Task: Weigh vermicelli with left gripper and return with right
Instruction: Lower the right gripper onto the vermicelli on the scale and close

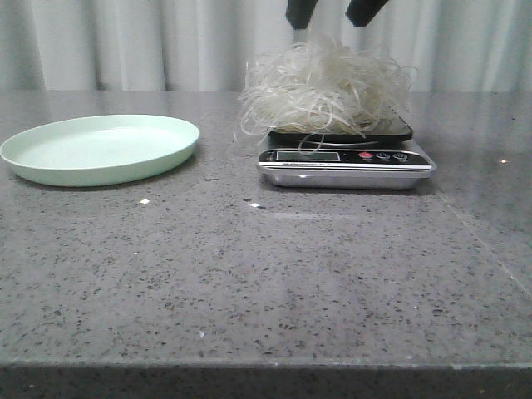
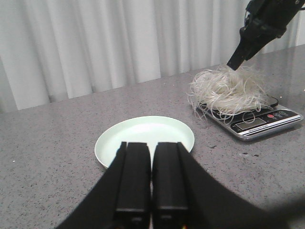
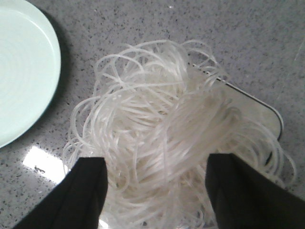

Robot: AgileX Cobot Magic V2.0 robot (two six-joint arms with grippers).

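Note:
The vermicelli (image 1: 324, 87) is a loose whitish tangle piled on the platform of a digital scale (image 1: 345, 160). It also shows in the left wrist view (image 2: 228, 90) and fills the right wrist view (image 3: 162, 119). My right gripper (image 1: 332, 17) is open just above the pile, one finger to each side of its top; the right wrist view shows the gripper (image 3: 157, 164) spread wide over the strands. My left gripper (image 2: 152, 148) is shut and empty, above the table near the pale green plate (image 2: 143, 131). It is out of the front view.
The empty pale green plate (image 1: 100, 148) lies at the table's left, apart from the scale. A curtain hangs behind the table. The scale's display and buttons (image 1: 366, 155) face the front. The plate's edge shows in the right wrist view (image 3: 24, 62).

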